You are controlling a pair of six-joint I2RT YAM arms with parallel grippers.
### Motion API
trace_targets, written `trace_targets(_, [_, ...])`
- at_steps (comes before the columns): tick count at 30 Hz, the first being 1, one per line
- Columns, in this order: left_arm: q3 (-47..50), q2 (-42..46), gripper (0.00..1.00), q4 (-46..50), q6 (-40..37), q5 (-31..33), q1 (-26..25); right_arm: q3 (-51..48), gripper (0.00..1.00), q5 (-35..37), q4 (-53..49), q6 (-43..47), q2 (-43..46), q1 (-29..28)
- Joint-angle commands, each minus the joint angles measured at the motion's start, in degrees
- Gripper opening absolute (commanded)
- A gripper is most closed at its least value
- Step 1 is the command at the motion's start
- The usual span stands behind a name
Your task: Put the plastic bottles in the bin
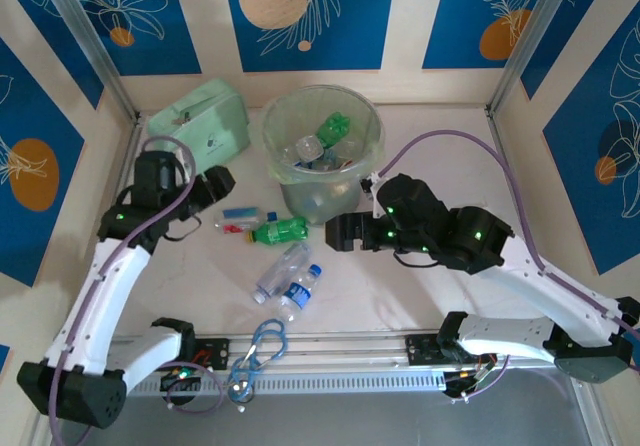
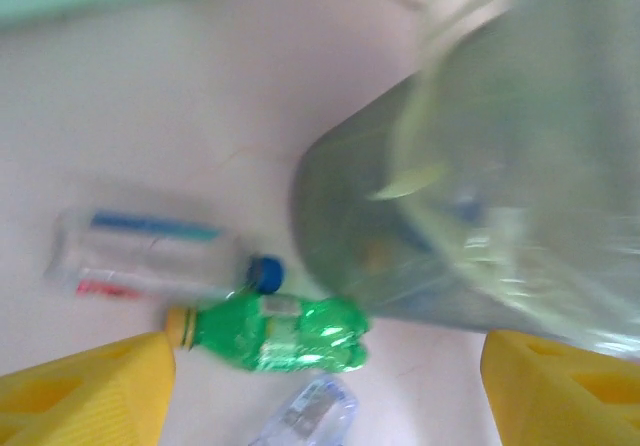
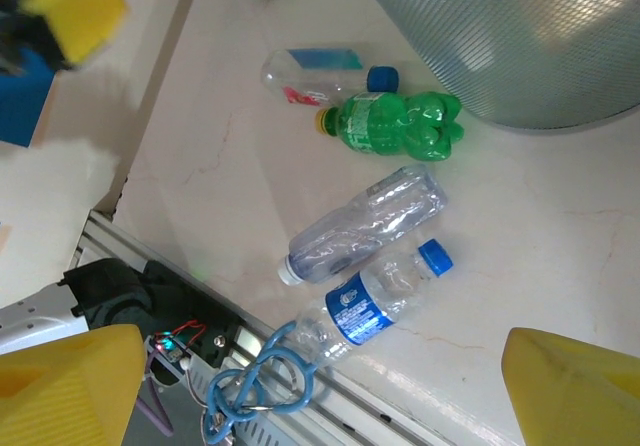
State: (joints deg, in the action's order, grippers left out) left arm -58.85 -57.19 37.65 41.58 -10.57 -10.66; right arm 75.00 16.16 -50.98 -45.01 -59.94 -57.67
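The bin [image 1: 322,151] stands at the back centre with several plastic bottles inside. In front of it lie a clear bottle with a blue label [image 1: 243,216], a green bottle with a yellow cap [image 1: 280,230], a crumpled clear bottle [image 1: 281,271] and a blue-capped clear bottle [image 1: 301,288]. My left gripper [image 1: 218,180] hovers left of the bin, open and empty. Ahead of the open left gripper [image 2: 325,391] lie the green bottle [image 2: 275,334] and the bin [image 2: 480,196]. My right gripper [image 1: 335,233] is open and empty right of the bottles. Past my right gripper [image 3: 320,391] lies the blue-capped bottle [image 3: 375,301].
A mint-green zip case [image 1: 200,121] sits at the back left, close to the left arm. A blue carabiner [image 1: 262,346] lies on the front rail, touching the blue-capped bottle's base. Walls close in the table on three sides.
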Motion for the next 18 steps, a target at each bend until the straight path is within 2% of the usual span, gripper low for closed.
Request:
trace_targets(1, [7.07,0.25,0.79,-2.25,7.17,-2.7,2.1,-0.51,0.92,1.08,1.15,0.02,-0.98,-1.91])
trace_targets(5, [13.49,-1.09,0.79,-6.51,13.16,-6.47,5.05,-0.99,0.92,2.02,1.22,-0.5,-2.65,-4.07])
trace_targets(8, [16.22,-2.5,0.8,-8.98,17.36,-6.98,6.17,-1.26,0.92,2.38,1.41,-0.86,-4.14,-5.24])
trace_targets(14, [16.53,-7.34,0.81,-11.94,23.24,-5.08,6.17,-1.07,0.91,2.38,2.53,-0.88,-7.56,-6.63])
trace_targets(18, [14.08,-11.2,0.82,-10.21,25.94,-1.73,6.17,0.26,0.91,3.21,2.21,-0.6,-9.96,-7.71])
